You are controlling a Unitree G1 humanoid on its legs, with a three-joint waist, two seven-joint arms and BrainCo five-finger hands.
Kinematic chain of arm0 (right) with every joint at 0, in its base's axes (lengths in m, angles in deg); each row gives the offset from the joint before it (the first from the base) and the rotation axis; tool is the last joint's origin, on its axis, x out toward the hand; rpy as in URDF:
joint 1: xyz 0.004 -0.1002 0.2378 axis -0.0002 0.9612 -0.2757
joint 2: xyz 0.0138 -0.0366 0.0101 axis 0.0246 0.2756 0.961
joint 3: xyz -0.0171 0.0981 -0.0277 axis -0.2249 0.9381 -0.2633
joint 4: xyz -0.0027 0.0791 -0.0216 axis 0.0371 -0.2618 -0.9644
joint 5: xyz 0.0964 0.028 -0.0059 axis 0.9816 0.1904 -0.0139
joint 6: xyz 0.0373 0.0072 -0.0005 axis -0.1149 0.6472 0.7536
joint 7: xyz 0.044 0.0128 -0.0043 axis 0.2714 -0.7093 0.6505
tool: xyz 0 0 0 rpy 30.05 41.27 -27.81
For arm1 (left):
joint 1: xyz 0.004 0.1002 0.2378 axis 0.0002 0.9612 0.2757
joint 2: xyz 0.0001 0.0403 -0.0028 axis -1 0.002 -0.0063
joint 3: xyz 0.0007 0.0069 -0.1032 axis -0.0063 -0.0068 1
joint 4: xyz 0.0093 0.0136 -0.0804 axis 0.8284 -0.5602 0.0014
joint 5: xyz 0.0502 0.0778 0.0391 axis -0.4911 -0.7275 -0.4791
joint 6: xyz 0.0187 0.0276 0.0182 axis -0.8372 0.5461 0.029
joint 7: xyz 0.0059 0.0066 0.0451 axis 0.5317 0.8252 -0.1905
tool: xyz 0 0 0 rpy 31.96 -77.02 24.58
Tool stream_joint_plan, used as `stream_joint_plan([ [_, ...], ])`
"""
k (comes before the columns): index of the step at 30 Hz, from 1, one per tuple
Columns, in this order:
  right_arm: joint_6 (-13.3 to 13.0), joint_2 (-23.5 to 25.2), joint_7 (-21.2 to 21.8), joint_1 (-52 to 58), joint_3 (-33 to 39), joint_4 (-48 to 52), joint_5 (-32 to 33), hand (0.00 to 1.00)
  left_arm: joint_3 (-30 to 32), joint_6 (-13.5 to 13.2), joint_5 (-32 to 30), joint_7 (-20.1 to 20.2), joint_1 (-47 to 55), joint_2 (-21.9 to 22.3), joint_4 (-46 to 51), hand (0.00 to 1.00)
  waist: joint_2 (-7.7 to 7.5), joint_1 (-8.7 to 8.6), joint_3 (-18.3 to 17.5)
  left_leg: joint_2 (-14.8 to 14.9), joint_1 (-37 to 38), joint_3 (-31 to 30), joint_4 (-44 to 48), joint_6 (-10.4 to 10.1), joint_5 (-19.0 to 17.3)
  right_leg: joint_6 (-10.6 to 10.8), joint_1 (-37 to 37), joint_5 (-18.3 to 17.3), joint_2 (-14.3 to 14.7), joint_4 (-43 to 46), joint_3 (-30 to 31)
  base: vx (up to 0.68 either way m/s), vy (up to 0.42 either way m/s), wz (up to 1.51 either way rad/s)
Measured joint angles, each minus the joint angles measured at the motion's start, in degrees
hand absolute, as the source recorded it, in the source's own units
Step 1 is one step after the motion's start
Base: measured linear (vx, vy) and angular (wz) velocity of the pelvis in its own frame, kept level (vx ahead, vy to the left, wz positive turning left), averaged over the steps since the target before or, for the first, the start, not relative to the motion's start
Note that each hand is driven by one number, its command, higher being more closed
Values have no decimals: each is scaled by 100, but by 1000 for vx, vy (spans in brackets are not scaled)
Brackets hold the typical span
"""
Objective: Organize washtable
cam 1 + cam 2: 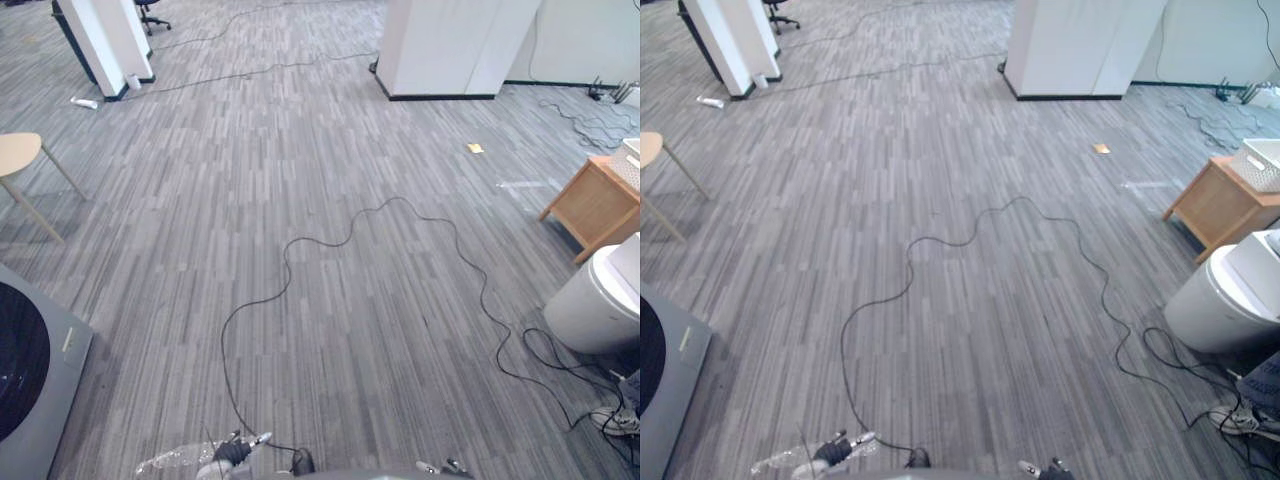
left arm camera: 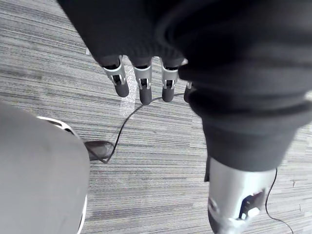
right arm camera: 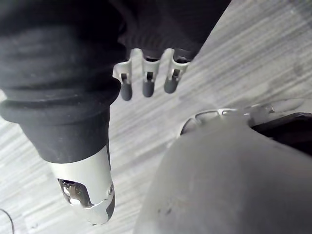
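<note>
1. Since both arms hang low at the robot's sides, I'd judge the tidying not yet begun. The nearest thing to a washtable is the low square table of honey-coloured wood at the right, well apart from either hand, with a white lattice basket on top.
2. The left hand dangles with its silver, dark-tipped fingers straight and loose, grasping nothing. The right hand is likewise relaxed and empty.
3. Near the table sits a smooth white rounded tub with a flat lid, probably parked there for handy reach.
4. Opposite, at the left, stands a matte grey machine with a glossy dark round door, with a pale round-topped wooden stool beyond it.
5. Underfoot lies grey carpet in streaky plank-like strips.
</note>
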Motion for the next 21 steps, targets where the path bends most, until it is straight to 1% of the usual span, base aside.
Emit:
stream_joint_plan([
  [5,0,-18,-3,13,3,18,0,0,18,2,2,0,2,0,55,0,-1,-14,-3,15,-15,61,1,-1,-4,9,-21,-7,4,-28,33,0,0,-4],
  [7,-2,-62,-31,40,-12,63,34,0,16,7,46,-6,71,-23,234,0,-11,19,-30,24,-204,214,2,-3,-3,37,-129,-25,16,-187,49,-26,-51,-30],
  [10,-6,-49,-116,62,-12,268,117,0,16,9,82,-33,161,-30,424,0,-47,9,-73,25,-387,325,5,-41,29,71,-313,-47,31,-359,18,3,-70,-22],
  [11,-15,-67,-134,79,3,316,153,0,15,11,157,-49,179,-13,549,0,6,-3,-51,34,-447,330,9,-54,59,73,-346,-44,50,-402,11,51,-56,4],
  [12,-17,-86,-150,112,10,383,234,0,19,9,171,-85,188,11,696,0,55,1,-59,45,-496,329,29,4,122,73,-368,-44,69,-410,-24,60,-54,14],
  [15,-54,-113,-276,-123,13,496,333,0,49,-13,342,-202,177,-38,1209,0,101,20,-22,100,-672,219,48,54,280,75,-457,-43,159,-433,-180,28,-88,25],
  [17,-124,-164,-340,-318,39,500,377,0,46,-93,397,-280,112,-45,1395,0,117,20,-9,128,-804,105,40,-1,342,83,-537,-48,202,-417,-289,-14,-86,33],
  [18,-177,-181,-368,-476,147,516,378,0,36,-144,438,-293,89,-44,1476,0,106,32,53,137,-817,28,32,-33,364,109,-520,-68,195,-404,-338,-15,-47,27],
  [20,-204,-186,-378,-594,197,694,378,0,15,-166,501,-332,126,-29,1472,0,89,92,88,132,-819,-45,7,-46,371,178,-506,-162,196,-350,-428,-19,-75,25],
  [21,-207,-177,-377,-672,251,711,379,0,-8,-166,500,-341,177,-24,1472,0,91,108,103,125,-825,-99,6,-53,374,168,-507,-212,182,-302,-465,-3,-73,22],
])
